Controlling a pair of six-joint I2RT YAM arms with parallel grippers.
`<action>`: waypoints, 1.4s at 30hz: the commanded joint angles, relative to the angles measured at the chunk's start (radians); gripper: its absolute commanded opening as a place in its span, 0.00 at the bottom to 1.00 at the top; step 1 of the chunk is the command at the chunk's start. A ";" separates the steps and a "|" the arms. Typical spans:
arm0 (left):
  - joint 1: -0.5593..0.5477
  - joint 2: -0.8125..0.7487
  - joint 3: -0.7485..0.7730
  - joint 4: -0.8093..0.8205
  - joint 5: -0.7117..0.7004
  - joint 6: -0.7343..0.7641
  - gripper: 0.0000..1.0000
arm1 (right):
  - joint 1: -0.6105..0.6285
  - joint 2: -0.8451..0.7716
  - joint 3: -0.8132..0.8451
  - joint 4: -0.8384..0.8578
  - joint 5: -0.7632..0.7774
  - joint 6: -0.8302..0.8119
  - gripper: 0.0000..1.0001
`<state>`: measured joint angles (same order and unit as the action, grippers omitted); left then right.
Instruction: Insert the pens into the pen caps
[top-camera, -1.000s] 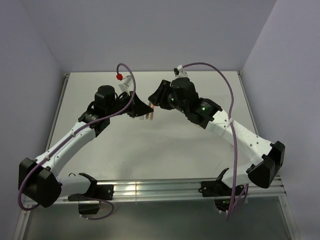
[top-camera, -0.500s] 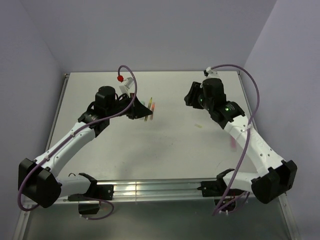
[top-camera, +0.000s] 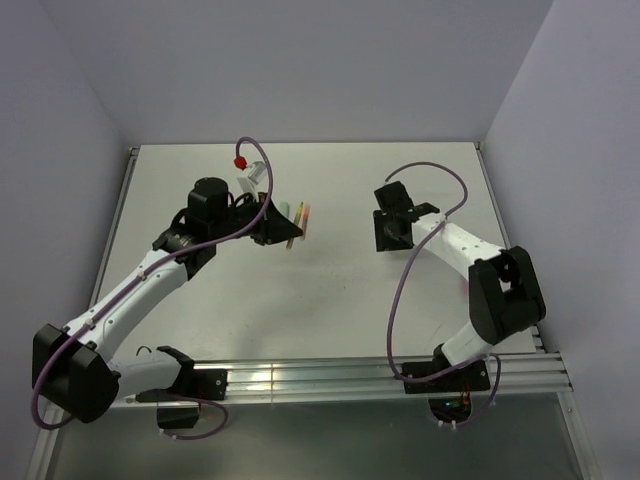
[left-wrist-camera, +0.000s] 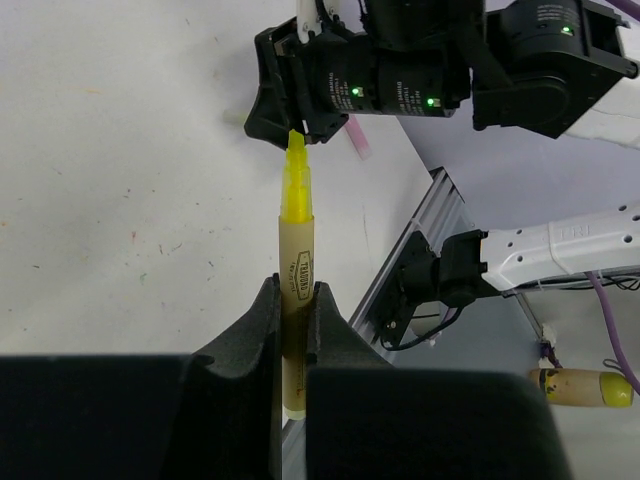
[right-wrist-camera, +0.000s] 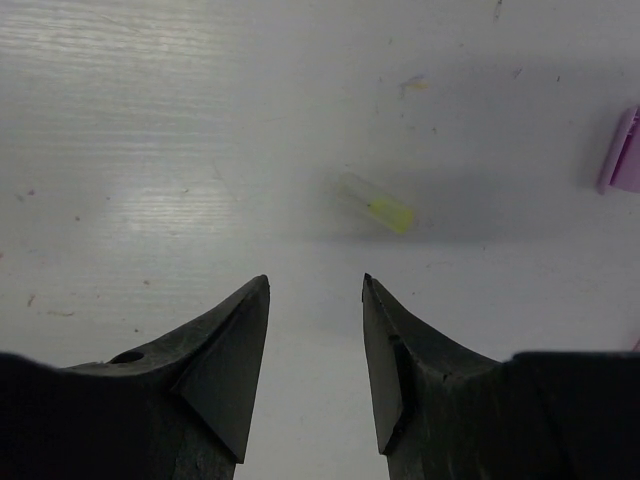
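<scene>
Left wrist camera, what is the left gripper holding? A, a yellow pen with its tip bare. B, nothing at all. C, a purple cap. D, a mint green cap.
A: the left gripper is shut on a yellow pen, and the pen's uncapped yellow tip sticks out ahead of it.

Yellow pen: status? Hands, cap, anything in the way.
Left hand shut on yellow pen, tip bare. Right hand open, empty, over table; yellow cap lying just ahead. Path to cap clear; purple piece off to the side.
</scene>
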<state>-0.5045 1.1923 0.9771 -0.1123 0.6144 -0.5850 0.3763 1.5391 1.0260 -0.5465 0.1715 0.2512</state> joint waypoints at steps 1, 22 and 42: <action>0.001 -0.033 -0.008 0.019 0.028 0.027 0.00 | -0.008 0.029 0.003 0.010 0.080 -0.026 0.50; 0.003 -0.022 -0.020 0.026 0.047 0.028 0.00 | -0.040 0.182 0.026 0.071 0.154 -0.058 0.48; 0.003 -0.007 -0.017 0.020 0.039 0.031 0.00 | -0.063 0.263 0.103 0.066 0.085 -0.084 0.48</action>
<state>-0.5045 1.1919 0.9680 -0.1181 0.6350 -0.5819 0.3218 1.7901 1.0943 -0.4931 0.2771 0.1726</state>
